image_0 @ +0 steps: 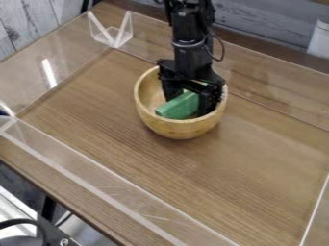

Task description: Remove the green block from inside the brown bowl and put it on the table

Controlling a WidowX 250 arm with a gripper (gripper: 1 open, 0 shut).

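Jaws spread wide, the gripper (190,94) points straight down inside the brown bowl (152,119), straddling the green block (178,107), which lies tilted in the bowl on the bench (115,173).

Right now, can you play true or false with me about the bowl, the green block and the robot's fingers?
1. The green block is inside the brown bowl. True.
2. The block is lying on the table. False: it is still in the bowl, not on the tabletop.
3. The gripper reaches down into the bowl from above. True.
4. The fingers are squeezed shut. False: they stand wide open around the block.
5. The bowl is tipped over on its side. False: it sits upright on the table.
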